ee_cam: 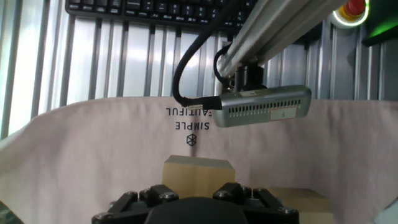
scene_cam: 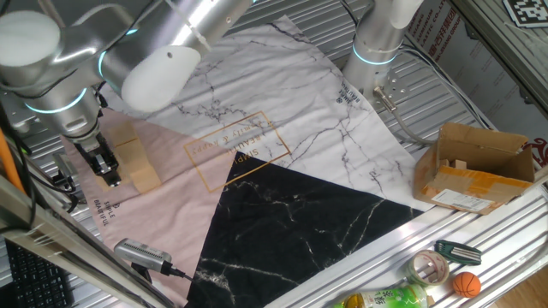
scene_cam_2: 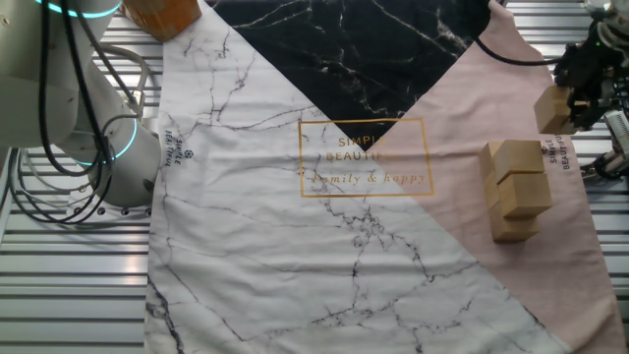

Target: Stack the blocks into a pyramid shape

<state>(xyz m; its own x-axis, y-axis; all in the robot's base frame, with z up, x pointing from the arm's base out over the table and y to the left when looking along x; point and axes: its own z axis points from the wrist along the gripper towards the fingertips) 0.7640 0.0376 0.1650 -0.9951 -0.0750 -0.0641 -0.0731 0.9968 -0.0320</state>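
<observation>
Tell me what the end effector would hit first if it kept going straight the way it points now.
Probably the pink cloth beside the blocks. The end effector points down, seemingly carrying a block, so that block would likely touch first; depth is unclear.

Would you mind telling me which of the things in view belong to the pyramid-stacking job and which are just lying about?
For the job:
- stacked blocks on the pink cloth
- one block at the gripper

Lying about:
- cardboard box
- tape roll
- small orange ball
- green bottle
- keyboard
- mounted camera
</observation>
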